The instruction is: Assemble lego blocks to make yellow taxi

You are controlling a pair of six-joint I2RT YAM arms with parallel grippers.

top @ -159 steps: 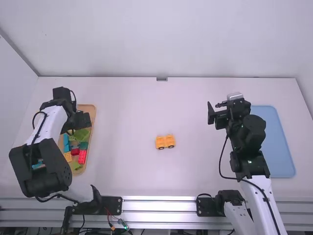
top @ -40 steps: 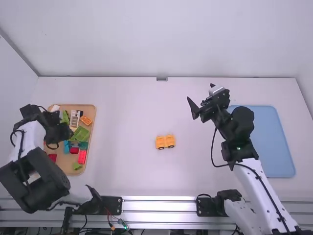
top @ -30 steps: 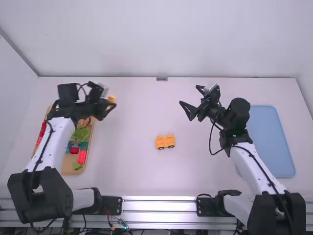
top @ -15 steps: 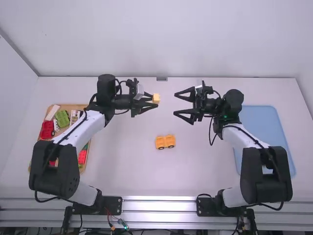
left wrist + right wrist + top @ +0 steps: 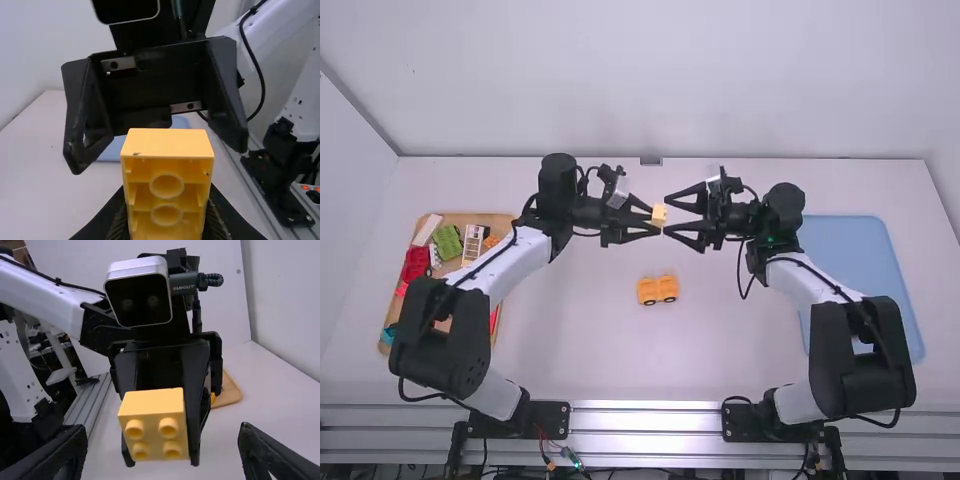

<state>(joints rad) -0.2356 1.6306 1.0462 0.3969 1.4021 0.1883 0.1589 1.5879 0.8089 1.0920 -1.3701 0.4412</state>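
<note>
A plain white back wall (image 5: 720, 80) rose behind a broad white table (image 5: 570, 350), with white side walls (image 5: 350, 210) to the left and right. A small dark fitting (image 5: 651, 161) sat midway along the table's far edge; silvery metal rails (image 5: 645, 436) ran along the near edge. Soft, even light covered everything.

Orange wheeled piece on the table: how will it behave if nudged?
The orange wheeled piece probably rolls lengthwise, given its dark wheels. It looks low and long, so likely hard to tip; its crisp boxy shape suggests stiff plastic.
</note>
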